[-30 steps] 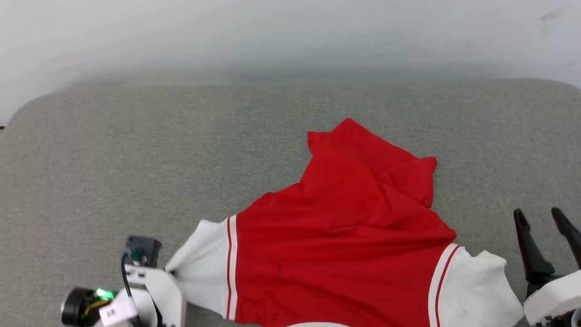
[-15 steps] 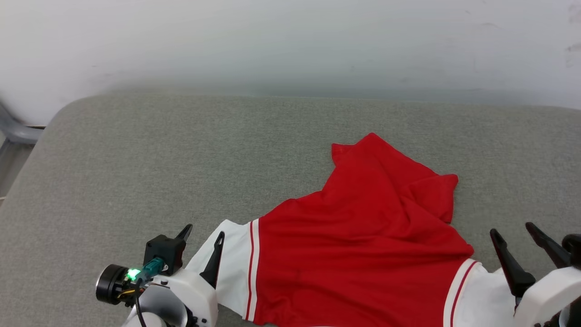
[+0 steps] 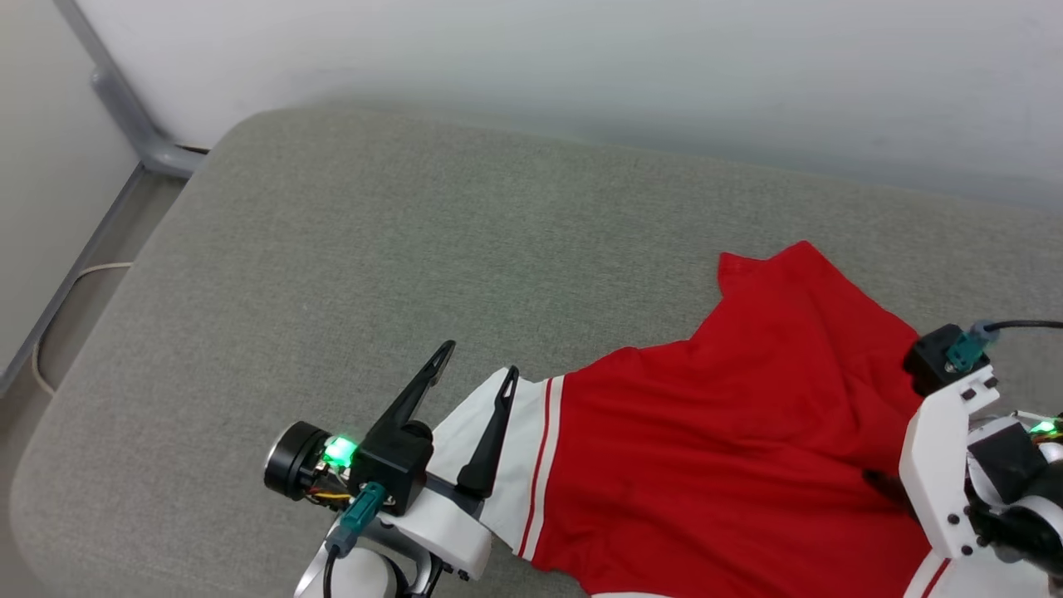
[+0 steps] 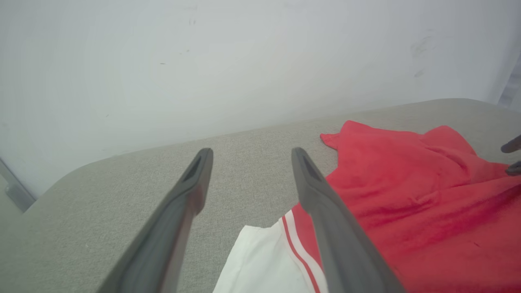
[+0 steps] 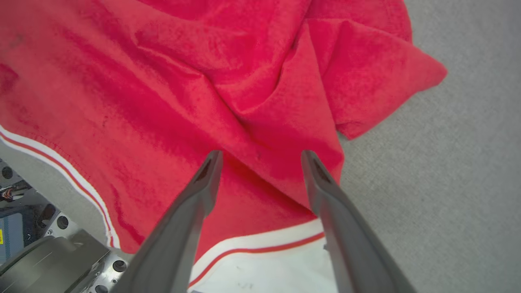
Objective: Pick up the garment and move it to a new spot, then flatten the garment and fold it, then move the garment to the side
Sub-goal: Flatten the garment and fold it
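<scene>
Fingers (image 4: 179, 211) of the left gripper (image 3: 479, 359) stand apart at the white sleeve of the red jersey-style garment (image 3: 706, 448), rumpled on a grey cushion (image 3: 332, 249). Right wrist view adds the right gripper (image 5: 261, 154), spread over its red folds.

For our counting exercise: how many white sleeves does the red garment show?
2. One sleeve lies by the left gripper; the other sleeve lies by the right gripper, partly out of frame.
</scene>
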Available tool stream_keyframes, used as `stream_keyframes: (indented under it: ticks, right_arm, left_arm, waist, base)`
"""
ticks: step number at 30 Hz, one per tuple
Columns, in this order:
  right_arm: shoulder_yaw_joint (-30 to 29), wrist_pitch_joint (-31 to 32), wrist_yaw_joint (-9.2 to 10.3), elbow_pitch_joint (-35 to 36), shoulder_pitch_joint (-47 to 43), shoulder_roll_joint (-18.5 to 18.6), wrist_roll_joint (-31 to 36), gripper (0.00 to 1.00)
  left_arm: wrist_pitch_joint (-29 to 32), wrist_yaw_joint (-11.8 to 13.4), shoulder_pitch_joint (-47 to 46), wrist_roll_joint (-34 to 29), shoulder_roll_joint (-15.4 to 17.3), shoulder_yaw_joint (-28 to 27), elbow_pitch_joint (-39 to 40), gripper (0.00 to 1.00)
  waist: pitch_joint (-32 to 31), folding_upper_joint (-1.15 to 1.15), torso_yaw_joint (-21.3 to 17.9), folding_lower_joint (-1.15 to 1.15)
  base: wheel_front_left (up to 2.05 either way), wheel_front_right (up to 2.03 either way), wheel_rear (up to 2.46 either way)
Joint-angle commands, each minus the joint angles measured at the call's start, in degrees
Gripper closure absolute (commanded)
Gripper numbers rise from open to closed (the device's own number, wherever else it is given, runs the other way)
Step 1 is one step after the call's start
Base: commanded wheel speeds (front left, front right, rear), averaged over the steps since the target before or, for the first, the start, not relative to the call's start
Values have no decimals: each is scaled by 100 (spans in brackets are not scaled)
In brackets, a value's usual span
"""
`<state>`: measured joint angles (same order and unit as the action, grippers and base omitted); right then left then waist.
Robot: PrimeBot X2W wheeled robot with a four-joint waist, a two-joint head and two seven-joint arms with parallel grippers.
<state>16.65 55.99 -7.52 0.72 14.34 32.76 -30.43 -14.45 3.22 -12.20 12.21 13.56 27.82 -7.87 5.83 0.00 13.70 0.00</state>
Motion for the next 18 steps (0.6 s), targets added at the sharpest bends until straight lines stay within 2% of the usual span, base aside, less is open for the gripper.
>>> stream_keyframes:
  ticks: [1, 6, 11, 16, 17, 18]
  right_arm:
    - [14, 118, 6, -100, 149, -4, -77, 0]
    - [120, 479, 6, -654, 523, 24, 42, 0]
    - [265, 276, 6, -1242, 734, 52, 217, 0]
    - [655, 71, 4, -1740, 768, 56, 272, 0]
    - [747, 36, 4, -1804, 769, 84, 265, 43]
    - [827, -21, 5, -1861, 803, 138, 280, 81]
  left_arm:
    - [-34, -7, -63, -39, -37, 25, 16, 0]
    - [-49, -26, -168, -63, -126, 104, 42, 0]
    - [-61, -50, -246, -93, -202, 179, 59, 0]
    - [-71, -47, -295, -80, -242, 206, 71, 0]
    - [-72, -45, -307, -79, -247, 208, 72, 0]
    - [-73, -38, -315, -78, -251, 205, 74, 0]
  waist:
    - [157, 0, 194, 0]
    - [381, 0, 489, 0]
    - [551, 0, 699, 0]
    - [632, 0, 786, 0]
    - [642, 0, 794, 0]
    - [651, 0, 800, 0]
  base:
    - [0, 0, 0]
    - [0, 0, 0]
    - [0, 0, 0]
    - [0, 0, 0]
    - [0, 0, 0]
    - [0, 0, 0]
